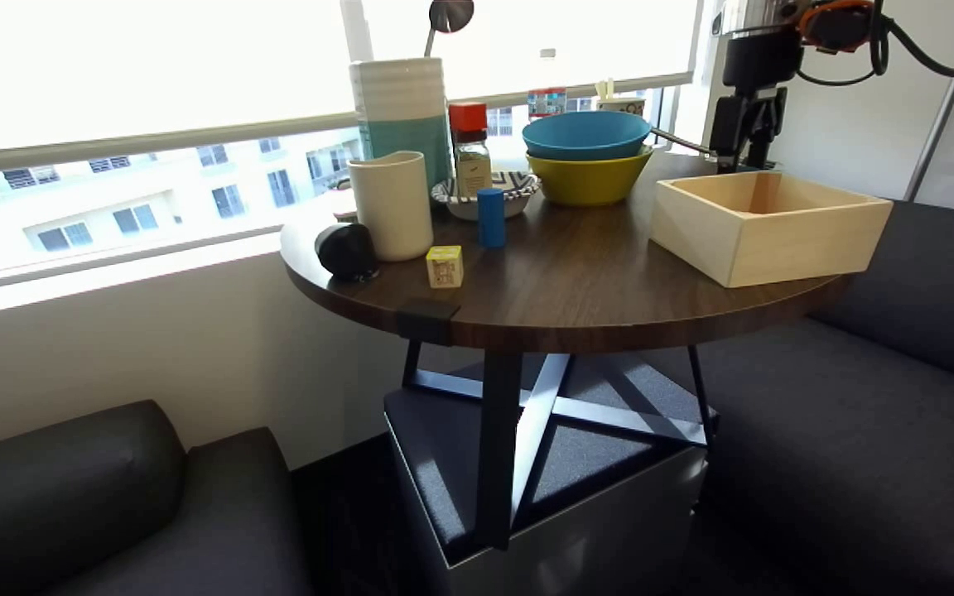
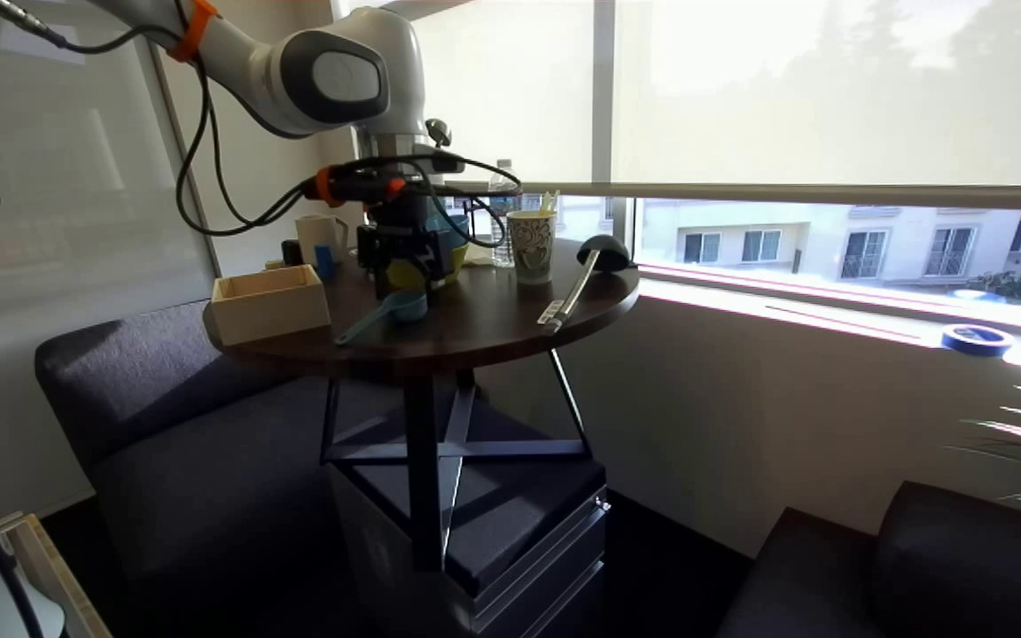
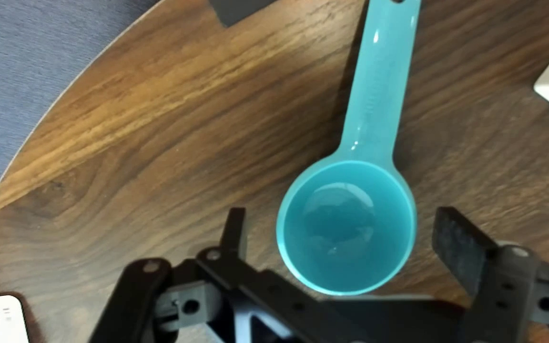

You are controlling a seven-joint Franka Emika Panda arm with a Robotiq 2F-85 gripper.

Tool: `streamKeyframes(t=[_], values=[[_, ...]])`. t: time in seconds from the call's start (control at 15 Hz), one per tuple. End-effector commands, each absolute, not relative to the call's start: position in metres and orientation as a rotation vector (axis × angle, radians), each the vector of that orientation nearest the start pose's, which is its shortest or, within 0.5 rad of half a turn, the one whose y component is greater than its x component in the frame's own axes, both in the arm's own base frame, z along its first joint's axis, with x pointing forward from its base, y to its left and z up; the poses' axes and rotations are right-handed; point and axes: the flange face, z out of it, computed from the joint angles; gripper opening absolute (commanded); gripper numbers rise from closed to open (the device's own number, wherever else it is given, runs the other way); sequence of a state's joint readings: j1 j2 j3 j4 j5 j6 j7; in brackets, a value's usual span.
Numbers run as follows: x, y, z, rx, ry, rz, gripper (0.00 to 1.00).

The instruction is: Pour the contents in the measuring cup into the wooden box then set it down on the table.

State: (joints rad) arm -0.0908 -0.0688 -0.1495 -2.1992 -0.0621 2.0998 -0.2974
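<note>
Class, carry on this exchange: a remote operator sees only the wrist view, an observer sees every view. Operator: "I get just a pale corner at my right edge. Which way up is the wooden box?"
Observer: In both exterior views the wooden box stands on the table with its open side up.
Operator: Here the gripper stands open around the measuring cup. Is anything stacked elsewhere?
Observer: Yes, a blue bowl sits in a yellow bowl.
</note>
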Motion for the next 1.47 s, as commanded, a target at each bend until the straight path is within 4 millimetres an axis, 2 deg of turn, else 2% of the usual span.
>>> streamKeyframes(t=[0.0, 0.33, 0.8, 1.27, 1.4], values=[[0.496, -0.128, 0.429, -3.169, -0.148, -0.019, 1.0], [0.488, -0.12, 0.474, -3.162, -0.13, -0.096, 1.0], [0.465, -0.094, 0.531, -3.063, -0.136, -0.105, 1.0], [0.444, -0.063, 0.569, -3.032, -0.151, -0.088, 1.0], [0.441, -0.058, 0.573, -3.049, -0.145, -0.093, 1.0]])
